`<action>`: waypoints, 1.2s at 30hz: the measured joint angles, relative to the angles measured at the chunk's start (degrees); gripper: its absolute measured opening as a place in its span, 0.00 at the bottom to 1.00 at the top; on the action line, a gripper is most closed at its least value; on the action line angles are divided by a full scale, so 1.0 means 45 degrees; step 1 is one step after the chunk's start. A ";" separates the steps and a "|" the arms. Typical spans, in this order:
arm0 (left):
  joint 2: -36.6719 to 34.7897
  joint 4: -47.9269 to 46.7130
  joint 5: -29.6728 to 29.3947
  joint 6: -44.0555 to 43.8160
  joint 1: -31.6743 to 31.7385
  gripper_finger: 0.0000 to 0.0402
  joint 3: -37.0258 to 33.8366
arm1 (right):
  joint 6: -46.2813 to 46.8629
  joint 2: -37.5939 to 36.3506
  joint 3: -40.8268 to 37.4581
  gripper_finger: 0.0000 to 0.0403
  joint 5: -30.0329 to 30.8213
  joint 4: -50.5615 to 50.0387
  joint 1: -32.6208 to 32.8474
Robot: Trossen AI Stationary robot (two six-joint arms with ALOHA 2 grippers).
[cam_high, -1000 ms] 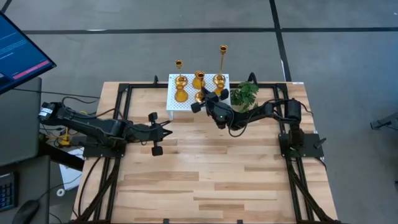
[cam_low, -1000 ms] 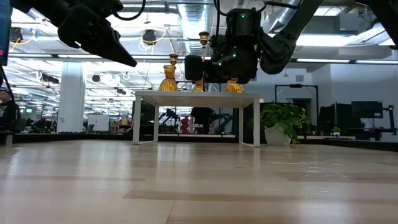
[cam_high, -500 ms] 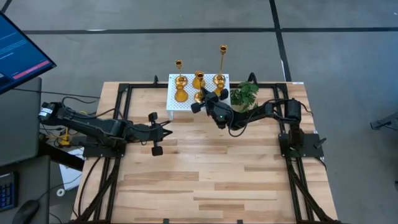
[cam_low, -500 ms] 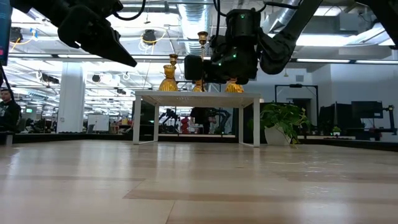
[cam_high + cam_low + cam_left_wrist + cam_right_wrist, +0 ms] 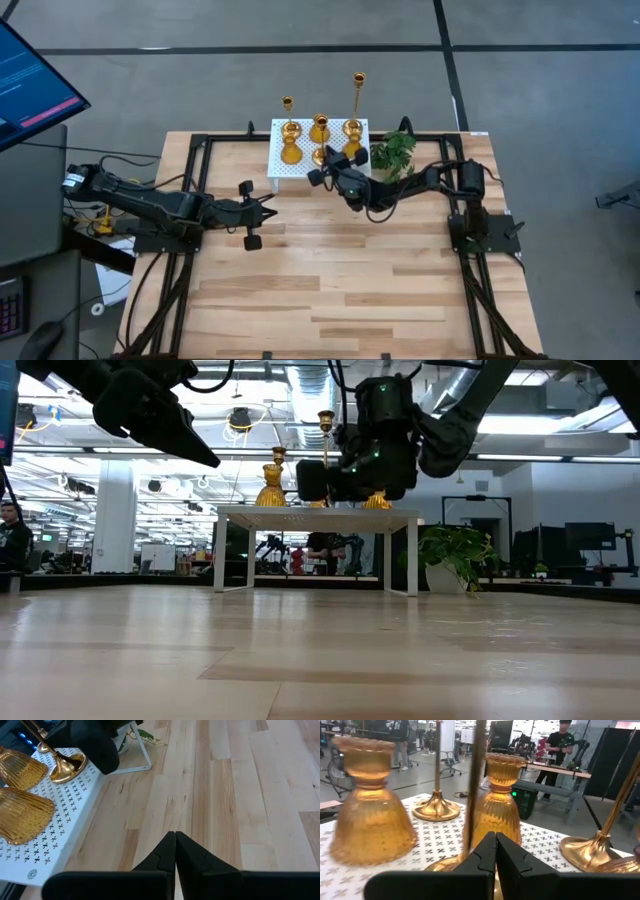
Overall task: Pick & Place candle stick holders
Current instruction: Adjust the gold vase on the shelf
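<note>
Several shiny gold candle stick holders stand by their round bases on a white perforated stand (image 5: 285, 172) at the table's far edge. Some are squat and ribbed (image 5: 290, 150), some tall and thin-stemmed (image 5: 358, 85). My right gripper (image 5: 330, 160) is shut at the stand's near right part. In the right wrist view (image 5: 495, 840) it is just before a tall holder's thin stem (image 5: 476, 785), with two squat holders (image 5: 370, 815) (image 5: 502, 800) beyond. My left gripper (image 5: 270, 210) is shut and empty, in the air at the table's left, nearer than the stand. My right gripper's shut fingertips (image 5: 490, 845) stand right beside the tall holder's thin stem, low down near its round base (image 5: 442, 864). The fingers come level from the table's near side. I cannot tell whether they touch the stem.
A green plant sprig (image 5: 393, 152) stands right of the stand, beside my right arm. Black frame rails (image 5: 200, 150) run along the table's left and right sides. A monitor (image 5: 30, 80) is off the table's left. Bare wood (image 5: 330, 270) lies toward the near edge.
My right gripper has drawn back a little toward the table's near edge and stays shut. The holders stand as before.
</note>
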 joint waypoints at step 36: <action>0.0000 -0.0005 0.0002 -0.0005 0.0001 0.02 0.0000 | -0.3053 -0.1870 0.0000 0.00 0.1069 -0.1079 0.1163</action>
